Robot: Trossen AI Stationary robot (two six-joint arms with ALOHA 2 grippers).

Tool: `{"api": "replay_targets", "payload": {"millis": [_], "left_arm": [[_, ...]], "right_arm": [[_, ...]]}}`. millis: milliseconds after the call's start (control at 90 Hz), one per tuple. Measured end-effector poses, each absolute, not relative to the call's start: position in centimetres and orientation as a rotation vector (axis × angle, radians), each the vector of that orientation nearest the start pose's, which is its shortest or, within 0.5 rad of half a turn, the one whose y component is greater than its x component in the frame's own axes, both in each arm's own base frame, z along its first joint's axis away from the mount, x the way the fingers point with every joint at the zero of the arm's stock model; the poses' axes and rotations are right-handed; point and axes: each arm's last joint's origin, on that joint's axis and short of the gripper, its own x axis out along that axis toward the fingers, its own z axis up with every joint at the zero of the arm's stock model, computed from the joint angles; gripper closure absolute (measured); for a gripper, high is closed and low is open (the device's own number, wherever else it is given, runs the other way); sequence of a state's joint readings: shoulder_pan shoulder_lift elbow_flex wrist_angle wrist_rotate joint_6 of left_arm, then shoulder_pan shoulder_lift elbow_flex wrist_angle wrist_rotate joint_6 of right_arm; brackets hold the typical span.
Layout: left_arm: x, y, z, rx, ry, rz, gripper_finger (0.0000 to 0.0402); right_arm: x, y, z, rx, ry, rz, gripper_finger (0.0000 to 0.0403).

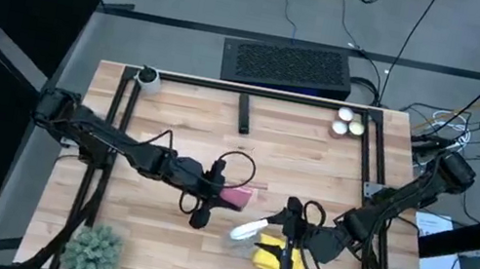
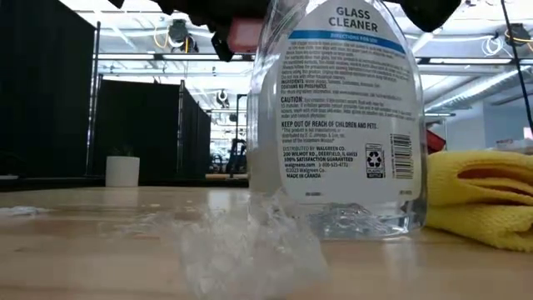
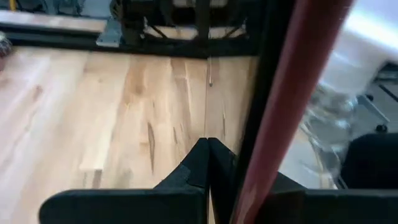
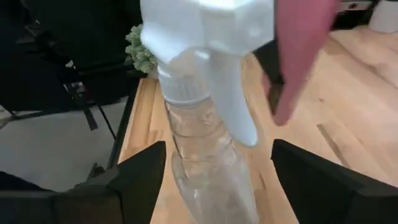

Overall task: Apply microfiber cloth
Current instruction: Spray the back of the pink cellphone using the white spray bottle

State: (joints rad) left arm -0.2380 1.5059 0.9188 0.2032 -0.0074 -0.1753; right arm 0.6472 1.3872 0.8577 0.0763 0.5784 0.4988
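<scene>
Two tools near the bottle, cloth not yet picked up.
Left tool (image 1: 228, 192) is clamped on a thin pink-red phone (image 1: 237, 195), held above the surface (image 1: 184, 115) near its middle. Right tool (image 1: 288, 224) hangs with its fingers apart on either side of the glass-cleaner bottle (image 2: 333, 117), gripping nothing. Yellow cloth (image 1: 282, 263) lies in a loose heap on the surface just beside the bottle, toward the near edge, under the right arm. Judging by this, wiping has not begun: the right tool must leave the bottle, take the cloth and bring it to the phone.
</scene>
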Motion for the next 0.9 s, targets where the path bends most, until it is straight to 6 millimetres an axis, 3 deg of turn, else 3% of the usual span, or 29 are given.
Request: {"api": "replay_targets", "payload": {"millis": [433, 900], "left_arm": [[31.8, -8.5, 24.6, -0.121, 0.400, -0.219, 0.0392], [31.7, -9.0, 24.7, -0.121, 0.393, -0.233, 0.0392]], "right_arm": [[23.1, 16.4, 27.4, 0.338, 0.298, -0.024, 0.0126], [24.3, 15.4, 26.7, 0.249, 0.266, -0.172, 0.0126]]}}
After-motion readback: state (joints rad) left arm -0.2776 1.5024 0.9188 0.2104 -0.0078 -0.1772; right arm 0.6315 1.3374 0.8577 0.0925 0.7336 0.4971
